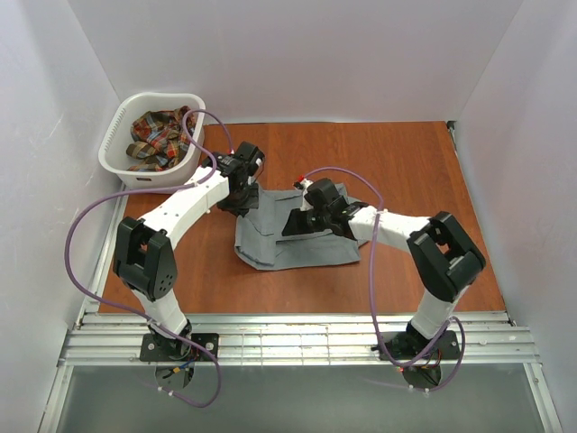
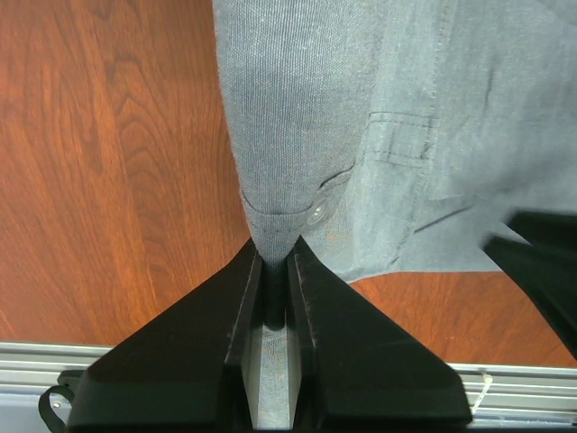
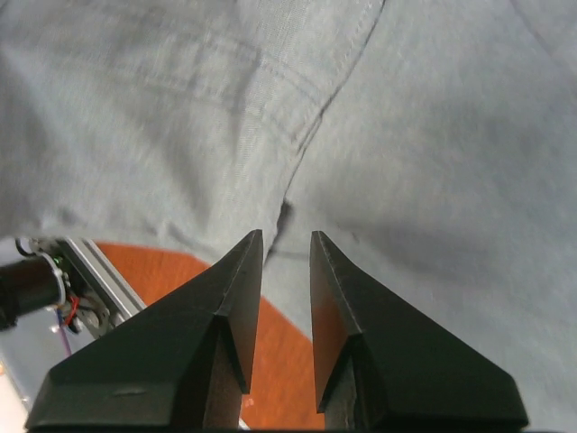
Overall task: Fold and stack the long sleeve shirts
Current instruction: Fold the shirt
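The grey shirt (image 1: pixel 270 245) lay partly folded on the tabletop (image 1: pixel 406 171), to the right of the white basket (image 1: pixel 149 178) and closer to the arm bases than the basket was. The plaid shirt (image 1: pixel 158 135) was bunched up inside the basket.

I judged the grey cloth to be light, soft and limp. It would sag from any single hold and drag along the wood, not keep its shape. The best places to take it seemed to me the doubled parts, such as a cuff, a hem or a seam, because one thin layer could slip out.

The left gripper (image 2: pixel 273 253) was at the side of the shirt nearest the basket. It was pressed together on a narrow fold of the grey cloth, just beside a small button (image 2: pixel 315 214). The right gripper (image 3: pixel 286 236) was over the part of the shirt farther from the basket. Its fingers stood a narrow gap apart above a crease, and I saw no cloth between them.

The tabletop was smooth reddish wood, so I expected the shirt to slide on it easily. Plain white walls (image 1: pixel 361 54) closed the space behind the basket and at both sides.
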`<state>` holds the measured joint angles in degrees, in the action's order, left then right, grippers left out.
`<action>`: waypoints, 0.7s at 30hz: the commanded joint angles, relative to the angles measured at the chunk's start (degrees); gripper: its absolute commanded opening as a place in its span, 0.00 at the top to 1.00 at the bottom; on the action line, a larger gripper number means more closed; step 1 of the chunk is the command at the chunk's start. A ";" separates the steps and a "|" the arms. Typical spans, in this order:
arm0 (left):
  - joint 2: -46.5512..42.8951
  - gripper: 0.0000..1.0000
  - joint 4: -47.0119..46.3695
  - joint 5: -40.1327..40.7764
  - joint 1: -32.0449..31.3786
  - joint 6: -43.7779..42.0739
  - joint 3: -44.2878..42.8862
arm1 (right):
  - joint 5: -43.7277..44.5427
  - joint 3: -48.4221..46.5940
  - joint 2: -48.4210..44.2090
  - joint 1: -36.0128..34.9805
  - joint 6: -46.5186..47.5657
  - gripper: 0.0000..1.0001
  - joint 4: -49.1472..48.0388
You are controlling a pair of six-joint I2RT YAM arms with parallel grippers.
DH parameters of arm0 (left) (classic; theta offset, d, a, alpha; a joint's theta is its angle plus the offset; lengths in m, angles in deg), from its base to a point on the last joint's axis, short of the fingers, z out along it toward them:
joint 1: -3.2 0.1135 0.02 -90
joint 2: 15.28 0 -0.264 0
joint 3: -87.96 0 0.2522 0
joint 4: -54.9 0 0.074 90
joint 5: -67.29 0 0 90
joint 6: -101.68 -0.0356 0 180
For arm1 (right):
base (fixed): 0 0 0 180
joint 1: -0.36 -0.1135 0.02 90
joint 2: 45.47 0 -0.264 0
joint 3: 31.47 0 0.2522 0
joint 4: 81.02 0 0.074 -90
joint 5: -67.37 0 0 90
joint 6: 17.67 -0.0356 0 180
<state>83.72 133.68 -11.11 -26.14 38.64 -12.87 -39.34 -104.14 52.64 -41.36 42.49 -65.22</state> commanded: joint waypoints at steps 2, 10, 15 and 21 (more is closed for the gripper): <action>0.05 0.92 1.87 0.53 0.16 -1.29 -3.98 | -4.21 -3.57 6.03 0.41 -8.37 0.80 -9.42; 2.16 0.92 3.10 -1.83 0.16 -1.91 -8.55 | -3.16 -9.72 14.82 0.41 -11.37 0.80 -9.95; 2.60 0.92 3.80 -3.07 0.16 -2.17 -10.75 | -5.17 -10.08 18.78 0.41 -15.06 0.82 -13.28; 3.04 0.92 4.51 -2.98 0.25 -2.18 -11.81 | -9.66 -14.99 23.79 -1.79 -21.39 0.85 -20.94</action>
<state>87.57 136.80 -13.08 -26.14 37.18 -22.29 -46.69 -114.59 74.45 -41.25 24.67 -81.04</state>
